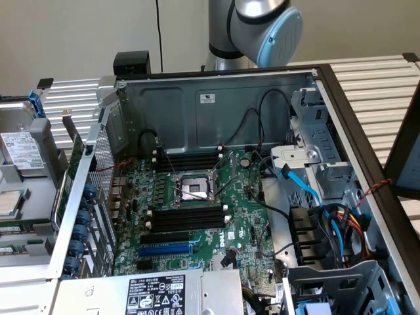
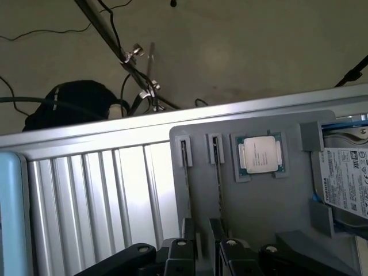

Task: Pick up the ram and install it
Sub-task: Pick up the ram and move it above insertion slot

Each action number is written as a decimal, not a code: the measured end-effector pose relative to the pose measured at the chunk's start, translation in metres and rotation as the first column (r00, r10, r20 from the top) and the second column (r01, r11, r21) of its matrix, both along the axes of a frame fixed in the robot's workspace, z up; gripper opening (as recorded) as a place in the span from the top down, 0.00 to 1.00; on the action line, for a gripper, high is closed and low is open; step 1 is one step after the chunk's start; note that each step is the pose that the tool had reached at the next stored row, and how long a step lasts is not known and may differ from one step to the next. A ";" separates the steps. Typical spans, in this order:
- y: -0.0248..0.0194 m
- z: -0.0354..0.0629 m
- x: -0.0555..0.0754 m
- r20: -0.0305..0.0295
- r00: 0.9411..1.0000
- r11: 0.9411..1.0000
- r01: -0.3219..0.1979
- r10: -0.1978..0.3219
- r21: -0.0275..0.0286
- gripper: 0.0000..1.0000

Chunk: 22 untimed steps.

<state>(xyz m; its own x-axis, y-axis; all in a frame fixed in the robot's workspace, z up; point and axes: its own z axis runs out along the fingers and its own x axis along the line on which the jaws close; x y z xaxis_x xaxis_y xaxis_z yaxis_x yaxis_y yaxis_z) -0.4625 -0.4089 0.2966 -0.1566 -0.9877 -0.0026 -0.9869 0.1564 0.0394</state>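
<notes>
In the wrist view, two ram sticks (image 2: 187, 184) (image 2: 219, 184) stand on edge in narrow holders of a grey tray (image 2: 270, 213); I see only their thin top edges. My gripper (image 2: 201, 244) hovers above the tray, open, with one black finger (image 2: 188, 230) near each stick and nothing between them. In the exterior view the open computer case holds the green motherboard (image 1: 197, 197), with long black empty memory slots (image 1: 187, 220) on both sides of the processor socket (image 1: 193, 187). Part of the arm (image 1: 262, 26) rises behind the case.
The tray also carries a loose processor chip (image 2: 259, 154) and a hard drive (image 2: 348, 178); it lies at the exterior view's left (image 1: 39, 190) beside the case. A blue slot (image 1: 164, 250), cables (image 1: 328, 216) and a drive cage (image 1: 315, 151) crowd the case interior.
</notes>
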 end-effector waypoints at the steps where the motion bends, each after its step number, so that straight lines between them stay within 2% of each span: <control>1: -0.0003 -0.0016 0.000 0.000 1.000 1.000 0.000 0.000 0.000 0.76; 8: -0.0017 -0.0139 0.000 0.000 1.000 1.000 0.000 0.000 -0.003 0.76; 11: -0.0019 -0.0174 0.000 0.000 1.000 1.000 -0.008 0.008 -0.009 0.76; 14: -0.0019 -0.0205 0.000 -0.001 1.000 1.000 -0.021 0.021 -0.018 0.76; 18: -0.0019 -0.0224 0.000 -0.001 1.000 0.999 -0.024 0.024 -0.026 0.76; 22: -0.0019 -0.0225 0.000 -0.001 1.000 0.999 -0.024 0.024 -0.028 0.76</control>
